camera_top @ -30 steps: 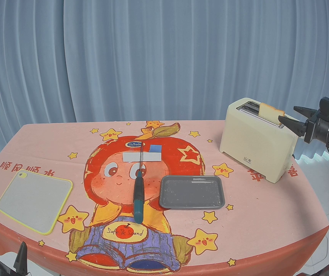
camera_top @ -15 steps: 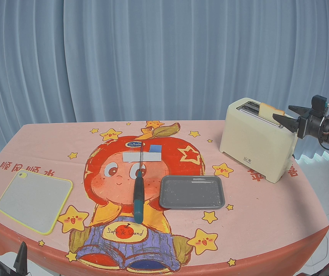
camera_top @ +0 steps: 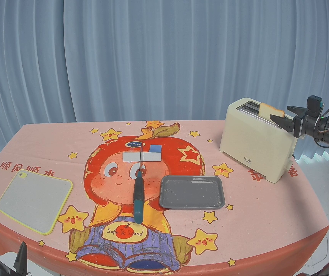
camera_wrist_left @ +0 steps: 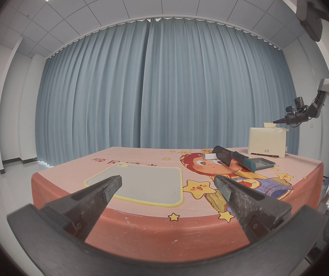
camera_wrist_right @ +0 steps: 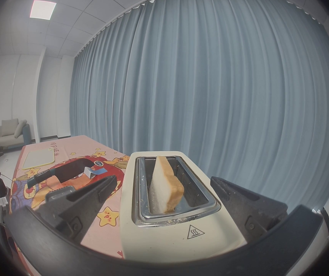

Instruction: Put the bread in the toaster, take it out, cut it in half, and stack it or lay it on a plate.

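Note:
A slice of bread (camera_top: 270, 111) (camera_wrist_right: 165, 188) stands in a slot of the cream toaster (camera_top: 257, 140) (camera_wrist_right: 172, 227) at the table's right, sticking up above the top. My right gripper (camera_top: 282, 115) (camera_wrist_right: 163, 190) hovers open just to the right of the slice at its height, fingers either side of the toaster top, apart from the bread. A knife (camera_top: 138, 190) with a teal handle lies in the table's middle. Beside it sits a grey plate (camera_top: 192, 192). My left gripper (camera_top: 5, 247) (camera_wrist_left: 166, 186) is open, low off the table's front left edge.
A grey cutting board (camera_top: 34, 200) (camera_wrist_left: 141, 178) with a yellow rim lies at the front left. White and blue cards (camera_top: 145, 155) rest behind the knife. A blue curtain hangs behind the table.
My right gripper has moved left toward the bread in the toaster. The left arm and the things on the table have not moved.

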Robot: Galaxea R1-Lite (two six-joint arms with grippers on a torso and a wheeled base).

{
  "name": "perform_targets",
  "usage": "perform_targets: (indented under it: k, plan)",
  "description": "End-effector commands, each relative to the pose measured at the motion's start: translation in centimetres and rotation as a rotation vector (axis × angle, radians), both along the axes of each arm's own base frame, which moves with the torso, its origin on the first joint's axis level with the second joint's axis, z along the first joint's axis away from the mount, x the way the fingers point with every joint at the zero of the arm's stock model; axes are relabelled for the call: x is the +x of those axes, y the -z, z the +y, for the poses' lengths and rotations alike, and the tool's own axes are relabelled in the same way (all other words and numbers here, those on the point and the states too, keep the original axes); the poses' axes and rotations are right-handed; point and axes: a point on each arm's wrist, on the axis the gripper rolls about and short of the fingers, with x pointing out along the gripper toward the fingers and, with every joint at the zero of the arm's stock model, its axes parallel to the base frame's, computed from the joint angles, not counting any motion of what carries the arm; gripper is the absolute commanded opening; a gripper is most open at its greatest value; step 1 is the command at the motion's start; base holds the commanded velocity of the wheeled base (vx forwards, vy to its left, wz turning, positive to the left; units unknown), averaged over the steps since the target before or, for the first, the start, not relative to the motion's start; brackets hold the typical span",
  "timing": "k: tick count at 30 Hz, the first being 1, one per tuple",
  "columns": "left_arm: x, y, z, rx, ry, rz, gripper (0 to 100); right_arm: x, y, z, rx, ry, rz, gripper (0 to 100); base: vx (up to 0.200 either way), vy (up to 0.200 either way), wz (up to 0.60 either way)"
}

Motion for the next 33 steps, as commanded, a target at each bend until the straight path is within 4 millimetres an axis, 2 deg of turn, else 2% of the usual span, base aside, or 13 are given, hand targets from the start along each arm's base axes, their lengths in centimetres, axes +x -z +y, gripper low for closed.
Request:
perform_targets:
  k: [1,9,10,28,33]
  plan:
    - [0.1,0.5,0.0,0.0,0.0,0.012,100,0.3,0.5,0.3,-0.001,-0.009,0.013,100,0.0,0.0,0.0]
    - [0.1,0.5,0.0,0.0,0.0,0.012,100,0.7,0.8,0.9,-0.008,-0.007,0.022,100,0.0,0.0,0.0]
    - [0.1,0.5,0.0,0.0,0.0,0.012,100,0.7,0.8,0.9,-0.008,-0.007,0.022,0,0.0,0.0,0.0]
    - [0.1,0.5,0.0,0.0,0.0,0.012,100,0.5,0.6,1.0,-0.01,-0.004,0.013,0,0.0,0.0,0.0]
    - [0.1,0.5,0.0,0.0,0.0,0.012,100,0.1,-0.9,1.1,-0.007,-0.006,-0.033,0,0.0,0.0,0.0]
